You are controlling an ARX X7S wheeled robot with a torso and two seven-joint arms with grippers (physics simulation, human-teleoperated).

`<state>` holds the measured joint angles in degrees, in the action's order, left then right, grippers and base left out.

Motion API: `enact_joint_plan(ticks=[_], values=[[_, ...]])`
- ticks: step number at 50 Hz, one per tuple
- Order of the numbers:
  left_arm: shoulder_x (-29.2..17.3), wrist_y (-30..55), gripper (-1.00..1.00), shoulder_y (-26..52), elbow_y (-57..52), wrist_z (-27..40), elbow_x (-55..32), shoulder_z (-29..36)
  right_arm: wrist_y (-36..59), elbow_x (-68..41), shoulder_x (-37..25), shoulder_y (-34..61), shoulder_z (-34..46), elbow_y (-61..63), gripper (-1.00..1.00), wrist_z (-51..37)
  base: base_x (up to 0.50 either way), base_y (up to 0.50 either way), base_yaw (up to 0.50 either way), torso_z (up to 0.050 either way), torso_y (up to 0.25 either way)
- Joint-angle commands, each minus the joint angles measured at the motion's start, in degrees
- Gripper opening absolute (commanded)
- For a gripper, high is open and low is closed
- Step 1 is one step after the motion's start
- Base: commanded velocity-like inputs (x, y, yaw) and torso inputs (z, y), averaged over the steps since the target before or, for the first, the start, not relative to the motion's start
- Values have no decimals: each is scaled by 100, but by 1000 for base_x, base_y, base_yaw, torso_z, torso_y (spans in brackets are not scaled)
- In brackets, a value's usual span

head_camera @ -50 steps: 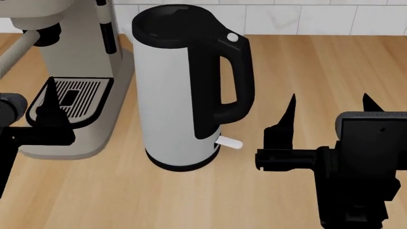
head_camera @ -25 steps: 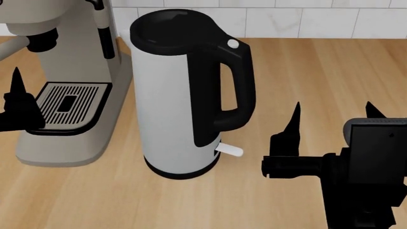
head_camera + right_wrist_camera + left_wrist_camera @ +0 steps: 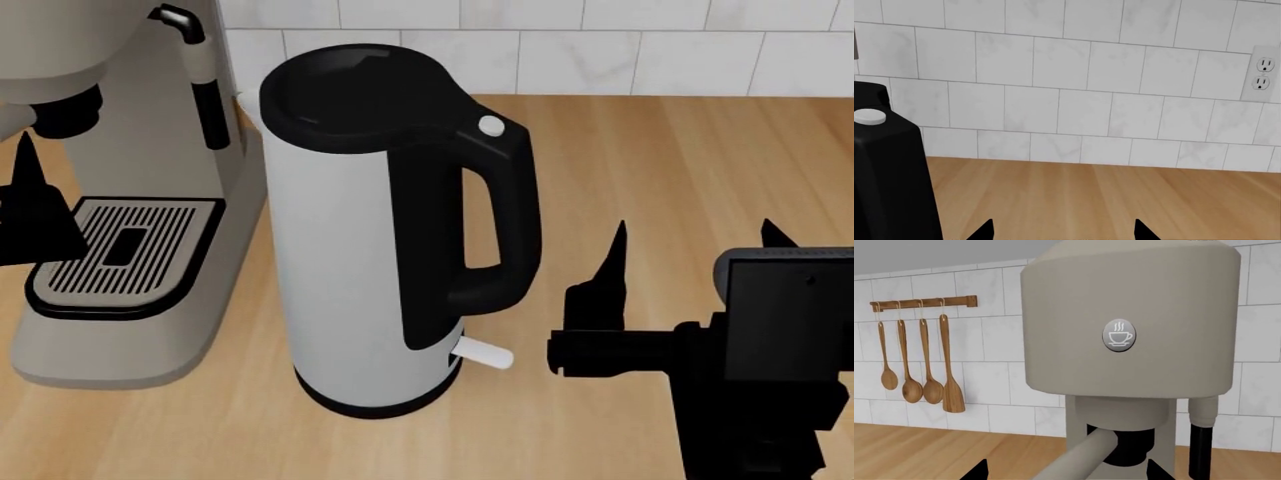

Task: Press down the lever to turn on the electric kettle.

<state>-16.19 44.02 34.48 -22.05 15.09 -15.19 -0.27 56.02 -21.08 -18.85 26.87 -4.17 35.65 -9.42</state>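
Head view: the right tool (image 3: pixel 691 258), spread and empty, remains right of the electric kettle (image 3: pixel 358 260); the lever (image 3: pixel 482 354) at its near base stays unpressed. The left tool (image 3: pixel 30 205) has drifted left; spread cannot be told

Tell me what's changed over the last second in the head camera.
The view tilted, showing the electric kettle more from above. The left tool shifted toward the left edge, by the espresso machine. The right tool kept open and empty; the lever remains unpressed.
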Motion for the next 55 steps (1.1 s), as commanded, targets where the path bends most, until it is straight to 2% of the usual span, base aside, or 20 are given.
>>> enact_joint_plan(ticks=[1,8,14,21,28,33,34,47,55], values=[[34,-108,100,-20,52,-160,-503,148,5,-17,-19,-17,16,22,100,-22,11,-3,-3,0,0],[1,-109,100,-194,-87,-153,-513,197,-5,-17,-23,-21,58,11,100,-37,0,-1,-2,0,0],[-137,151,100,-716,-845,-286,-913,-8,-13,-20,-29,-32,57,10,100,-57,-2,-2,-2,0,0],[-392,-397,100,-1790,-1577,-295,-652,-5,-46,-48,-20,-82,1,18,100,-71,0,-3,-2,0,0],[-513,-684,100,-2475,-2005,-405,-755,-271,-188,-50,-10,-201,-15,-18,100,-51,0,-2,-2,0,0],[-551,-866,100,-2641,-1918,-454,-668,-255,-250,-81,-29,-320,-10,86,100,-14,0,-1,0,0,0],[-548,-858,100,-2625,-1882,-450,-677,-266,-299,-58,-38,-364,16,97,-100,-11,0,0,0,0,0],[-549,-874,100,-2441,-1663,-404,-607,-186,-387,-516,0,-859,-114,181,-100,386,0,0,0,0,0],[-567,-834,100,-2452,-1680,-373,-679,-276,-796,-315,52,-917,363,-414,-100,621,0,0,0,0,0]])
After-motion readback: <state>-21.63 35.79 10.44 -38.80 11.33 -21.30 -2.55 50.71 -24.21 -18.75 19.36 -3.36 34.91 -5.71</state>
